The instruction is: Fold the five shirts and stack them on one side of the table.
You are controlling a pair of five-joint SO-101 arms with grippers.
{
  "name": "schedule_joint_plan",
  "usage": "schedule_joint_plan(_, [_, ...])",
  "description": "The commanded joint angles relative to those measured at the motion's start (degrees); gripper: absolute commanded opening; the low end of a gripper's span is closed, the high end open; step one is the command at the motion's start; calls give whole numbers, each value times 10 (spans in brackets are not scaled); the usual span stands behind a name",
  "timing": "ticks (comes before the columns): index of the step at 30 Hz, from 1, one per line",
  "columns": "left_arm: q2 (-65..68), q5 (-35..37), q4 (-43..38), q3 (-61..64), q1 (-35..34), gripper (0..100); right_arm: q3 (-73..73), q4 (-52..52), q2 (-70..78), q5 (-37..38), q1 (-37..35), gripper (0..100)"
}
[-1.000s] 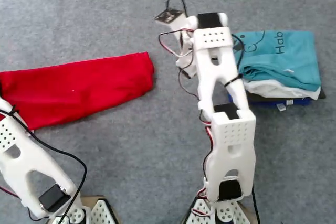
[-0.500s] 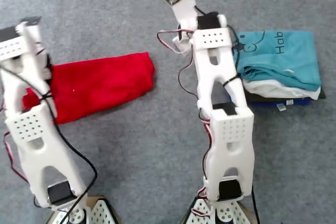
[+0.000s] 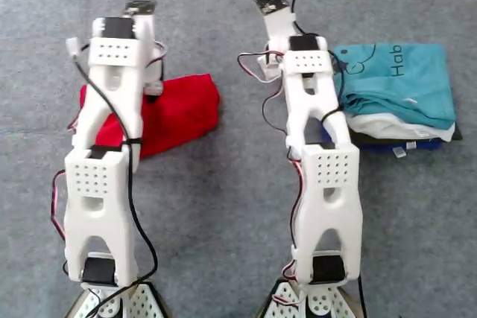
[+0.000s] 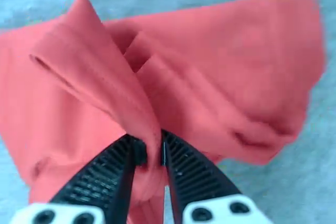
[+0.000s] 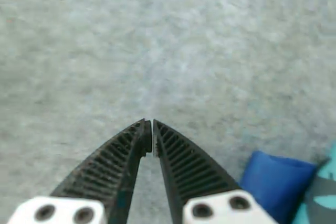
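Observation:
The red shirt (image 3: 179, 113) lies on the grey table left of centre, half doubled over. My left gripper (image 4: 150, 153) is shut on a raised fold of the red shirt (image 4: 220, 77), which drapes down from its black fingers (image 4: 122, 167). In the high view the left arm (image 3: 112, 80) stands over the shirt's left part and hides it. My right gripper (image 5: 148, 139) is shut on nothing, held over bare table beside a blue shirt corner (image 5: 278, 182). The right arm (image 3: 309, 87) stretches to the far table edge, next to the stack of folded shirts (image 3: 395, 87).
The stack at the right has a teal shirt (image 3: 402, 72) on top, white (image 3: 402, 126) beneath, then dark blue (image 3: 395, 145). Grey carpet-like table (image 3: 209, 206) lies open between the arms and at the front. Both arm bases stand at the near edge.
The left arm has swung from the near left corner up and rightward, dragging the red shirt's left end over itself. The right arm has stretched farther toward the back edge.

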Motion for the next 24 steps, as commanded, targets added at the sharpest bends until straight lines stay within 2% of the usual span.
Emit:
schedule_joint_plan(1, [-39,50,-46,-2,21,29,-33,-14,-8,-6,14,15])
schedule_joint_plan(4, [-39,71,-80,-1,35,29,-33,-14,-8,-5,16,15])
schedule_joint_plan(11, [-38,87,-90,-1,87,29,-33,-15,-8,-5,17,15])
schedule_joint_plan(17, [-38,87,-126,2,83,30,-33,-15,-7,-4,17,15])
schedule_joint_plan(24, [-38,87,-130,0,91,31,-33,-15,-7,-4,17,15])
